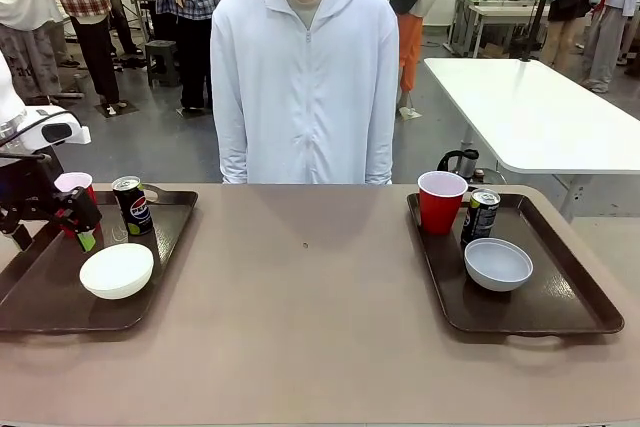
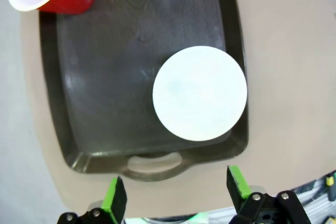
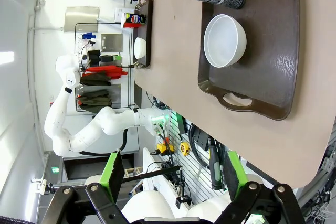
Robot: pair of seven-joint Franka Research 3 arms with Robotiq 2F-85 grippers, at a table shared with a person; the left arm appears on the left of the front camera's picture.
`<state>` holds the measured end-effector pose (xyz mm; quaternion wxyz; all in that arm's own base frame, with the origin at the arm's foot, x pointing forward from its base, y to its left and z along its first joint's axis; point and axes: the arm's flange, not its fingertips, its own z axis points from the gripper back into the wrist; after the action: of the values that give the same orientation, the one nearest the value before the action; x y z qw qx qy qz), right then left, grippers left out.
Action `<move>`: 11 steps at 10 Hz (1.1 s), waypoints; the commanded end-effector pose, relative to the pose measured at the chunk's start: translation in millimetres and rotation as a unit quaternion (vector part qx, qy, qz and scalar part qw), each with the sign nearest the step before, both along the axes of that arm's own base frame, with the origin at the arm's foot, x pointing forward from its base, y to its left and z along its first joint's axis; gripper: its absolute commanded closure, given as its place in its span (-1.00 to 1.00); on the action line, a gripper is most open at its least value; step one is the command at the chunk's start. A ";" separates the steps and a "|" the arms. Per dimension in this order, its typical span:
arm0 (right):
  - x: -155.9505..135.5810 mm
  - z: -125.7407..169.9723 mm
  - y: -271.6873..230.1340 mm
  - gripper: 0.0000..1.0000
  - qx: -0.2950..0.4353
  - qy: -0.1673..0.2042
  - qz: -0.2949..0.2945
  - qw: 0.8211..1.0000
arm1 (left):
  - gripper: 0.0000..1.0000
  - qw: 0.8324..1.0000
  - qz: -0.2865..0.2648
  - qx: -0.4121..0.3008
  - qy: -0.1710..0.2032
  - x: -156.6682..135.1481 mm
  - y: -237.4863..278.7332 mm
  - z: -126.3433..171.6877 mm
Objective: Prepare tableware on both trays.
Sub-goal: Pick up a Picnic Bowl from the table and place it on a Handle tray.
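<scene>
I look across the big brown desk (image 1: 300,327) at a person (image 1: 305,77) standing at twelve o'clock. Two dark trays sit on it, the left tray (image 1: 40,297) at nine o'clock and the right tray (image 1: 570,297) at three o'clock. Each tray already has a bowl, a red cup and a black can. On the left tray the left bowl (image 1: 117,270) is near me, with the left cup (image 1: 74,185) and the left can (image 1: 131,205) behind it. On the right tray the right bowl (image 1: 498,264) is near me, with the right cup (image 1: 441,201) and the right can (image 1: 481,215) behind it. My left claw (image 1: 85,227) hangs over the left tray, just in front of the left cup, its jaws wide apart and holding nothing. From its own camera, the bowl lies toward twelve o'clock. My right claw (image 3: 170,174) is also wide open and empty, back from the desk edge. I think both trays look set, so little work is left.
</scene>
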<state>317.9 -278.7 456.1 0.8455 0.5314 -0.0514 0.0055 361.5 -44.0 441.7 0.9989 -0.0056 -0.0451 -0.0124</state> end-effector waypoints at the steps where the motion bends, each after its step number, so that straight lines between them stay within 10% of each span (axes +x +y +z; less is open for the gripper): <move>1: -1.7 1.2 0.8 -0.98 0.004 -0.003 -0.001 1.000 | -1.00 1.000 0.008 0.004 -0.007 2.0 -1.0 -1.1; 7: -1.7 1.2 0.8 -0.98 0.004 -0.003 -0.001 1.000 | -0.91 1.000 0.000 0.000 0.000 0.1 0.0 -0.2; 11: -1.7 1.2 0.8 -0.98 0.004 -0.003 -0.001 1.000 | -1.00 0.968 -0.073 -0.239 0.018 47.9 77.7 5.4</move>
<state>317.6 -279.0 456.1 0.8455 0.5314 -0.0517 0.0051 396.3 16.3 452.7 0.9800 -0.1822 -0.0622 -0.0497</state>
